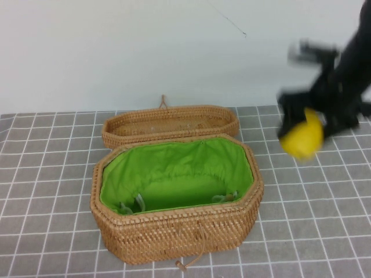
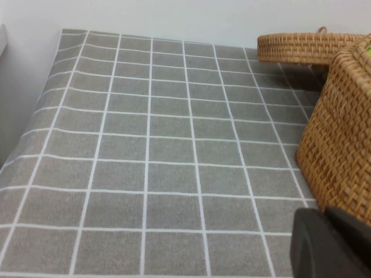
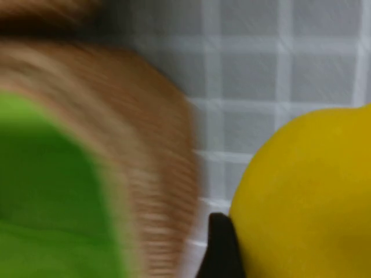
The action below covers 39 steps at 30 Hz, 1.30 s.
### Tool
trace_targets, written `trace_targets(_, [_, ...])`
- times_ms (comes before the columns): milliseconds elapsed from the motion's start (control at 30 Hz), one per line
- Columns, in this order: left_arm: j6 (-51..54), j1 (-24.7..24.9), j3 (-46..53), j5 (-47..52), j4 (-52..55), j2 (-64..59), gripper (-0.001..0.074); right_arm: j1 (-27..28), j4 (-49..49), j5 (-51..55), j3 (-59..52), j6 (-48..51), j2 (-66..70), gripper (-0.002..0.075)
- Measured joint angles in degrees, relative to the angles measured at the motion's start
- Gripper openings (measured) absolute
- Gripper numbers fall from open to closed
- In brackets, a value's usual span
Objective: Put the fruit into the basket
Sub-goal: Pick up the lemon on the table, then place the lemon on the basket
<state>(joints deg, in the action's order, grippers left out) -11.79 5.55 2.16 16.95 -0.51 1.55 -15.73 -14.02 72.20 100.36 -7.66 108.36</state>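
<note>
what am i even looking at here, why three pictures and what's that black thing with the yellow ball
This is a two-armed table robot, filmed by three cameras at once. The high view looks down from above the robot's own side. There the black right claw holds a yellow lemon in the air, to the right of the green-lined wicker basket. The basket's shallow lid lies behind it on the grey tiled mat.

The other two pictures come from cameras on the arms' wrists. The right wrist view shows the lemon close up beside the basket's rim. The left wrist view shows a corner of the left claw low by the basket's side, holding nothing visible.
</note>
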Motion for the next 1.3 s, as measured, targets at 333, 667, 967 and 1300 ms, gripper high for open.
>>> trace_targets(333, [0.0,0.0,0.0,0.0,0.0,0.0,0.0001,-7.8,-10.4,0.6,15.4,12.9,0.0,0.0338])
trace_targets(667, [0.0,0.0,0.0,0.0,0.0,0.0,0.0001,-20.6,-3.1,2.4,15.4,15.1,5.9,0.0338])
trace_targets(967, [0.0,0.0,0.0,0.0,0.0,0.0,0.0001,-20.7,0.3,2.6,15.4,10.7,15.6,0.0338])
trace_targets(1300, [0.0,0.0,0.0,0.0,0.0,0.0,0.0001,-20.6,1.0,2.7,15.4,7.2,18.2,0.0677])
